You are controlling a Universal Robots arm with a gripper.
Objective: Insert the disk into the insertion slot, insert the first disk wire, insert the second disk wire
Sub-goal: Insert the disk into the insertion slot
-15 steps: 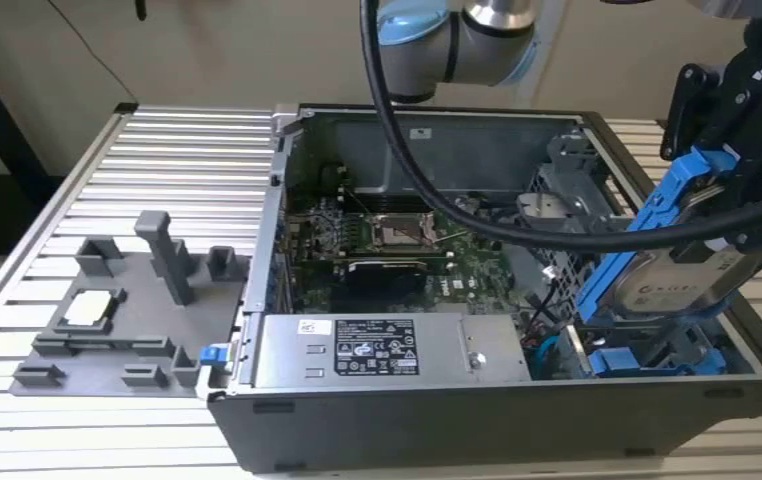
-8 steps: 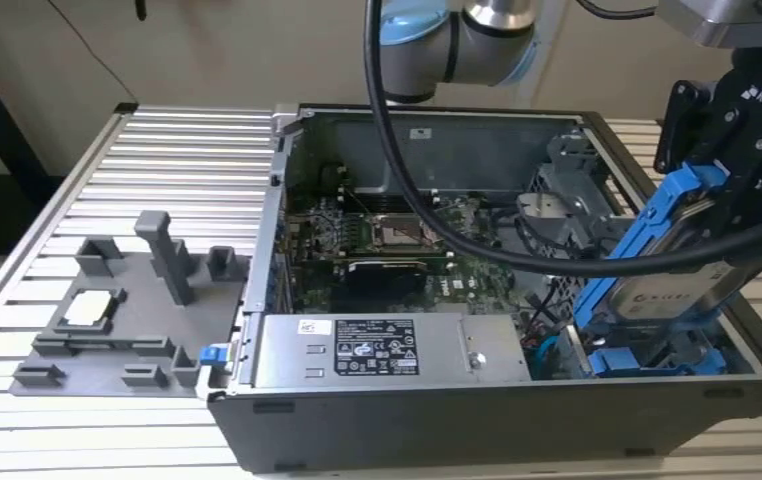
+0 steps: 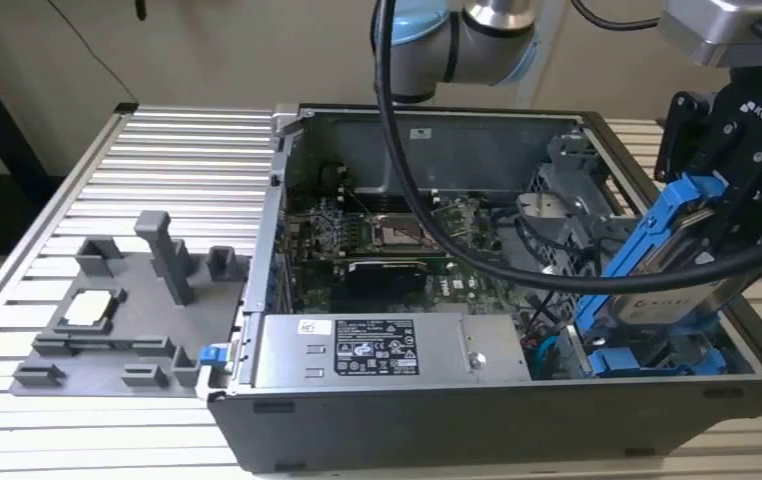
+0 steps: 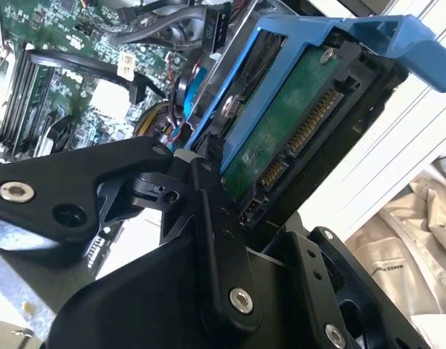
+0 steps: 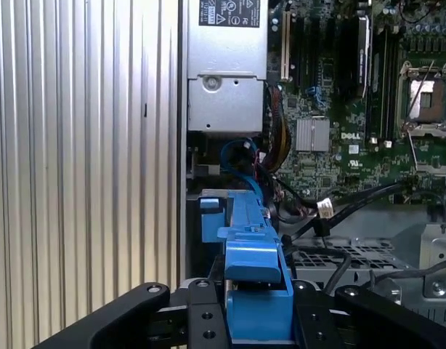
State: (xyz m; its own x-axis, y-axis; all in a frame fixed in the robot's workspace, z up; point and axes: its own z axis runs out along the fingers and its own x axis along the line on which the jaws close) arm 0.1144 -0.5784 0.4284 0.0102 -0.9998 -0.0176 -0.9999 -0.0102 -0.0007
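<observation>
Leftmost, found a grey fixture plate lying flat near the left edge of the ribbed metal table, carrying upright posts and a small pale block. Next to the right, met the open computer case standing on the table's middle. Saw the motherboard on the case floor toward the back wall. Saw the grey power-supply box, white sticker up, along the case's front edge. Noted black cables hanging from the arm and running down across the case toward its right side.

Farther right, found the disk held aloft over the case's front right corner, clipped in its blue carrier and tilted steeply. Top end up at the gripper, bottom end low by the insertion slot, not yet seated. Could not tell whether touching the slot's blue rails or just apart.

Rightmost, saw the gripper pinching the disk, black fingers pressed against the carrier's two sides. Found the same clamp in the first wrist view, with the disk squeezed edge-on between the finger links. Saw in the second wrist view the disk turned green circuit board and connector row outward.
</observation>
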